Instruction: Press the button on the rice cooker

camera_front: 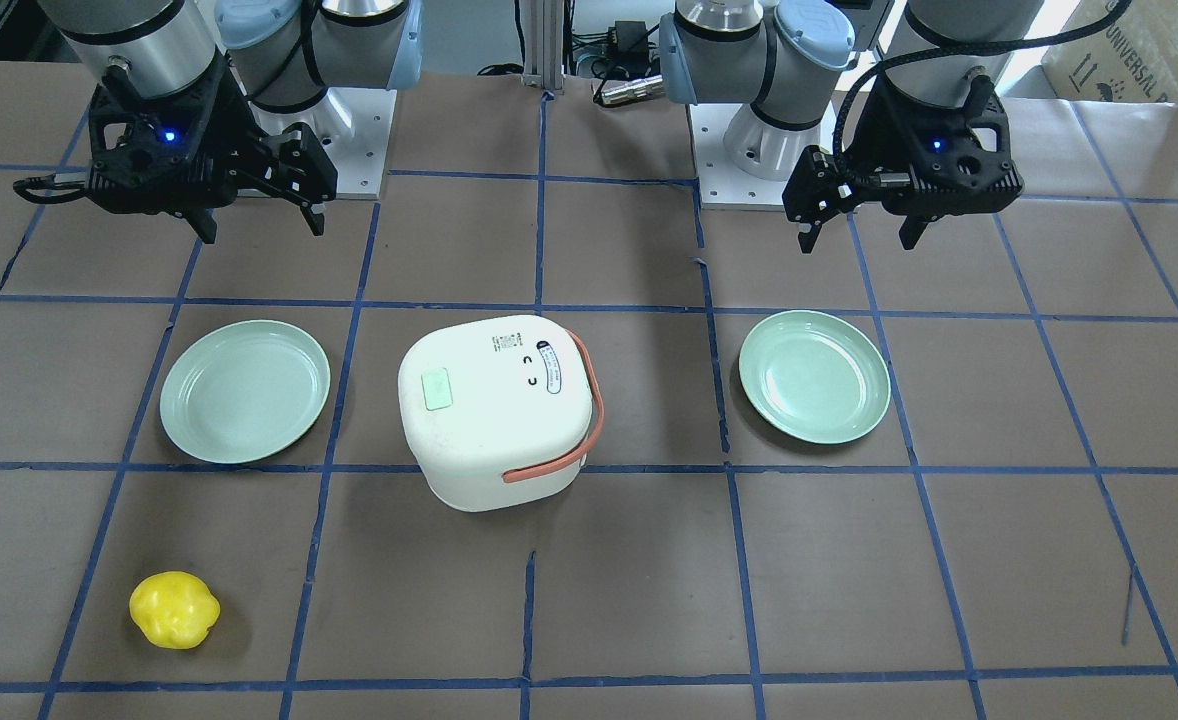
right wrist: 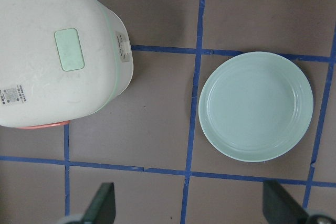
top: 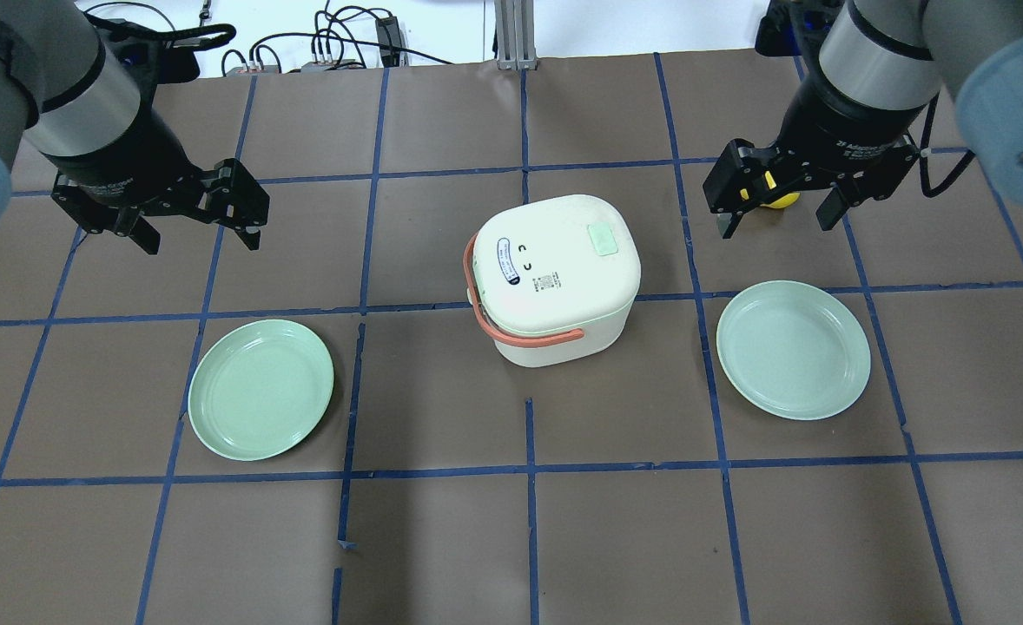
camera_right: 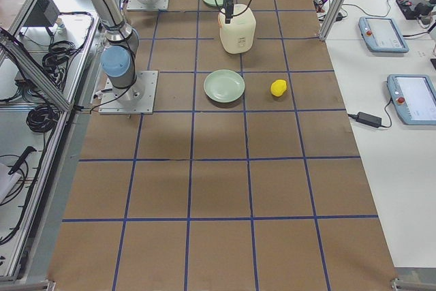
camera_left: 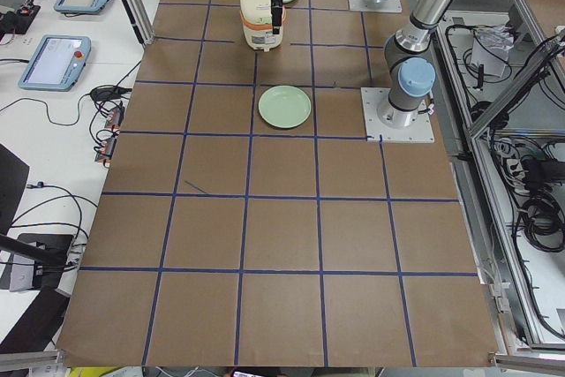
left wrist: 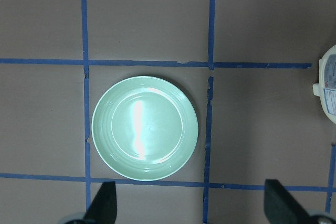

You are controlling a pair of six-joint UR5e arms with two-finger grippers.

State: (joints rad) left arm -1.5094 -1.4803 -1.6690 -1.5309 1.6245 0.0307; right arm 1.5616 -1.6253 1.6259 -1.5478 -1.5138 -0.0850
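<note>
Overhead exterior: squarish white plastic rice cooker (top: 555, 278) w/ orange handle, mid-table, upright. Pale green rectangular lid button (top: 603, 240) facing up, nothing touching it. Hovering well apart from cooker: left gripper (top: 201, 243), right gripper (top: 776, 227), fingers spread, nothing held. Round pale green plates flanking cooker: left plate (top: 260, 401), right plate (top: 794, 350). Lumpy yellow object (camera_front: 174, 609) beyond right plate.

Brown gridded table (camera_front: 629, 580), rice cooker (camera_front: 489, 410), green plate (camera_front: 244, 390), second green plate (camera_front: 814, 376), yellow lump (camera_front: 174, 610), perhaps fruit
</note>
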